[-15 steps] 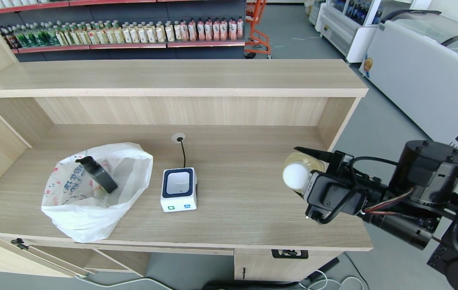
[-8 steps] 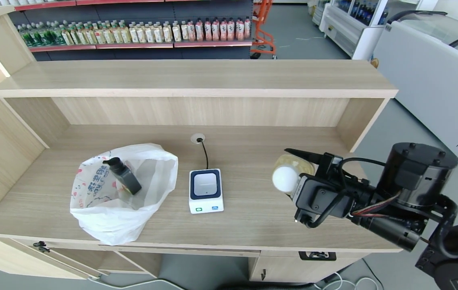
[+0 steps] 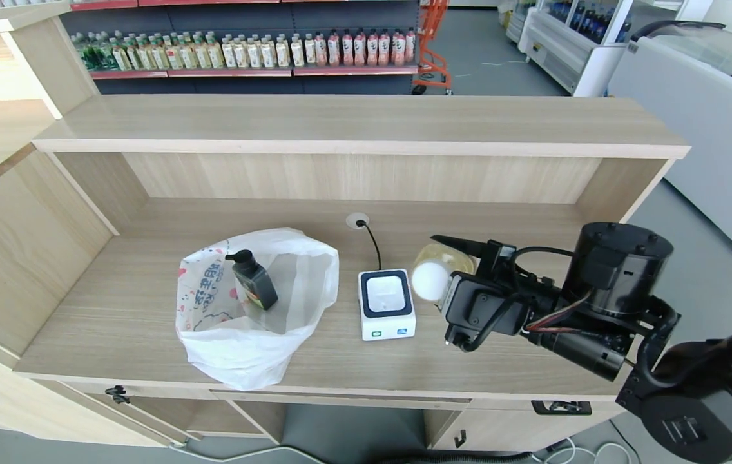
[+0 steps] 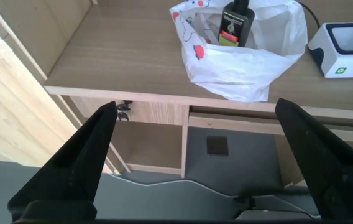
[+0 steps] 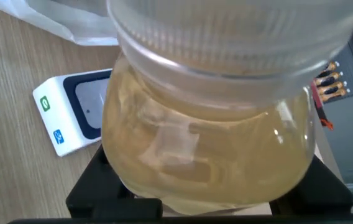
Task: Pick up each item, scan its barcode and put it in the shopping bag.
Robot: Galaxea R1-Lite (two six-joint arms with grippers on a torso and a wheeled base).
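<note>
The right gripper [image 3: 451, 269] is clamped on a clear jar [image 3: 448, 259] of pale yellow liquid, its dark fingers [image 5: 96, 186] pressed against opposite sides of the glass. The jar lies on its side in the grip above the wooden counter [image 3: 134, 303], with its white lid [image 3: 431, 281] pointing back toward the robot and the counter's near edge. Just left of the jar, close beside the gripper's fingertips and lower down, sits the white barcode scanner [image 3: 386, 303] with its dark-framed window facing up; the right wrist view shows it below and beside the jar's shoulder. A black cable [image 3: 373, 245] runs from the scanner's back to a hole in the counter. Farther out from the right gripper, past the scanner, the white shopping bag [image 3: 211, 303] stands open on the counter with a black pump bottle [image 3: 253, 287] leaning inside it. The left gripper [image 4: 196, 112] hangs in front of the counter's near edge and above its top, fingers spread wide apart and holding nothing; the bag sits ahead of it, the scanner off to its right. Shelves of bottled drinks [image 3: 263, 51] line the wall behind the counter.
</note>
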